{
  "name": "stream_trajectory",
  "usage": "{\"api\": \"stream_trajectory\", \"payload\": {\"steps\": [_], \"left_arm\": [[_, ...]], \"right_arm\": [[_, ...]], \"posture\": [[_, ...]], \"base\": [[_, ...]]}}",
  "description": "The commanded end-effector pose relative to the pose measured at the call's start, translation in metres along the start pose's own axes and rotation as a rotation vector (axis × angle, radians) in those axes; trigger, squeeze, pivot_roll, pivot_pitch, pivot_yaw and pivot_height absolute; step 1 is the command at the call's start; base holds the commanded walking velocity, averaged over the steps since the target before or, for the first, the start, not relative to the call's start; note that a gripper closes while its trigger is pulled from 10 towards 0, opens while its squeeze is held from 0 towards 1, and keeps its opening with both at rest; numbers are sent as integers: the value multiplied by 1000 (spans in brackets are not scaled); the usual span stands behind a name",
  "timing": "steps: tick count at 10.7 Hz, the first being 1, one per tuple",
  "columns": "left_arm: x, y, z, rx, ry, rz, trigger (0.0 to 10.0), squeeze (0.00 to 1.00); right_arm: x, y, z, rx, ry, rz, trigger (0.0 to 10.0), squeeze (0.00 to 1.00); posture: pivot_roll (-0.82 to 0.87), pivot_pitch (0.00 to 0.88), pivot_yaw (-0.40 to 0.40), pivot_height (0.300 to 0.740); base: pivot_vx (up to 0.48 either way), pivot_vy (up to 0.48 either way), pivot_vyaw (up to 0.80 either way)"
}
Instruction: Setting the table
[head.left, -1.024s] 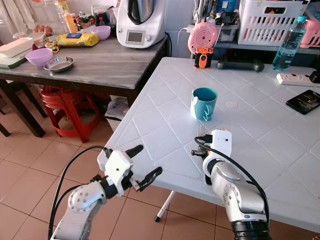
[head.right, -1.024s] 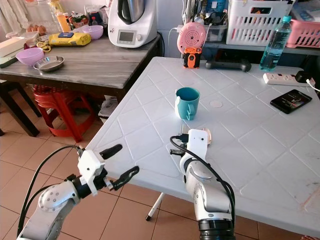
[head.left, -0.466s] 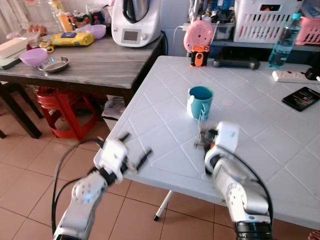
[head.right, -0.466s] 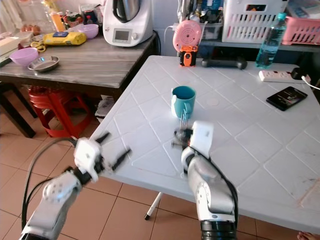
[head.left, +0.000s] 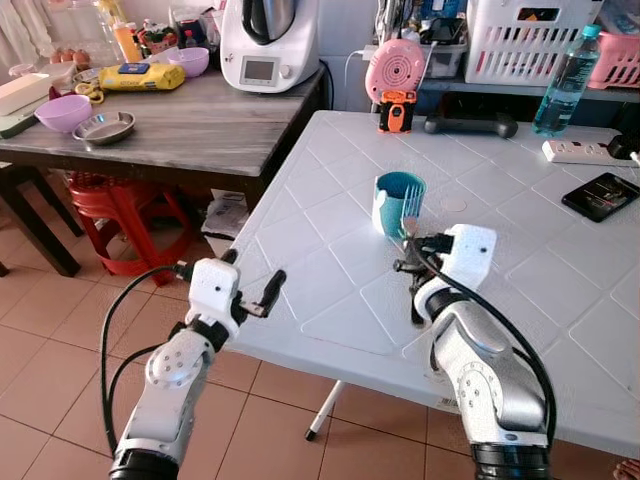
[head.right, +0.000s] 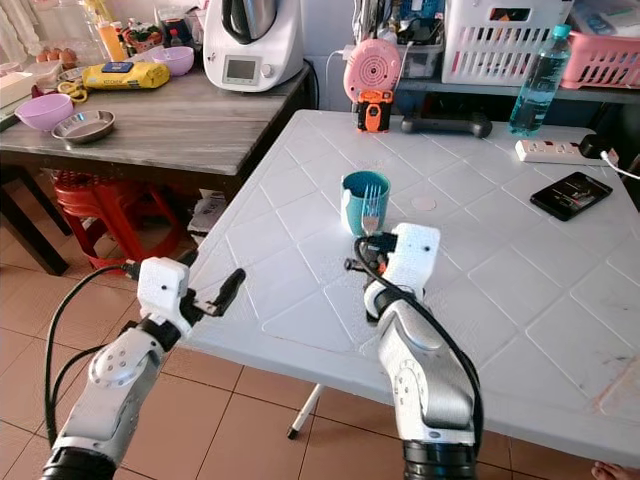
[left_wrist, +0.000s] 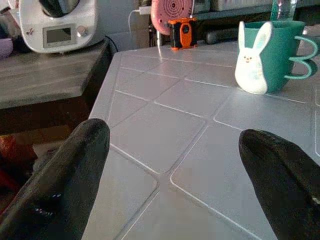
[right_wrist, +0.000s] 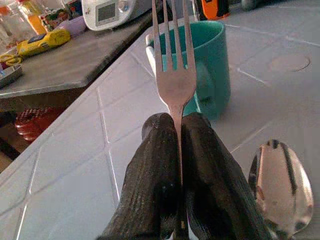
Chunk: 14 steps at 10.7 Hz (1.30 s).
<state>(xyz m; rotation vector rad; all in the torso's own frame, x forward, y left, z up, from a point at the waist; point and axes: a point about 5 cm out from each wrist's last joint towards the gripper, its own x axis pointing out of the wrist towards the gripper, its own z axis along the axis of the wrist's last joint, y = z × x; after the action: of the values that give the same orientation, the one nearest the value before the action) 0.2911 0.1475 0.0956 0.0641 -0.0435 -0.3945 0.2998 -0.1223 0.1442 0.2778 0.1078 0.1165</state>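
Head views: right gripper (head.right: 368, 238) over white table (head.left: 330, 290), pinching fork (head.right: 372, 202) upright before teal mug (head.left: 398, 205), left gripper (head.left: 255, 290) spread at table's edge, left wrist view: fingers (left_wrist: 60, 185) apart, bunny mug (left_wrist: 272, 55) ahead, right wrist view: fingers (right_wrist: 155, 200) clamped on fork, spoon (right_wrist: 280, 185) beside.

A white plastic table (head.left: 330, 240) with a diamond pattern stands on a floor of terracotta tiles (head.left: 50, 330). Just beside it stands a darker wooden table (head.left: 200, 125) with a grey top, and under this one a red plastic stool (head.left: 130, 205) is placed. The light is bright and even.
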Motion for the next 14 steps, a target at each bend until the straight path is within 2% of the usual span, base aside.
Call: {"api": "stream_trajectory", "payload": {"steps": [1,6,10,12,14], "left_arm": [[2,5,3,2,-8,14,10000,0],[3,9,5,6,-13,11,10000,0],[4,9,5,9,-16,11,10000,0],[5,9,5,8,-17,11,10000,0],[4,9,5,7,-18,10,10000,0]], "right_arm": [[0,4,7,-13,-33,14,10000,0],[0,7,7,-18,-49,21,10000,0],[2,6,8,-23,-67,19,10000,0],[2,8,10,-62,-85,41,10000,0],[3,8,9,-54,-84,35,10000,0]], "posture": [[-45,0,68,740],[-43,0,75,740],[-41,0,79,740],[-38,0,79,740],[-36,0,79,740]], "base": [[0,266,-763],[0,409,-635],[0,443,0],[0,446,0],[0,444,672]]}}
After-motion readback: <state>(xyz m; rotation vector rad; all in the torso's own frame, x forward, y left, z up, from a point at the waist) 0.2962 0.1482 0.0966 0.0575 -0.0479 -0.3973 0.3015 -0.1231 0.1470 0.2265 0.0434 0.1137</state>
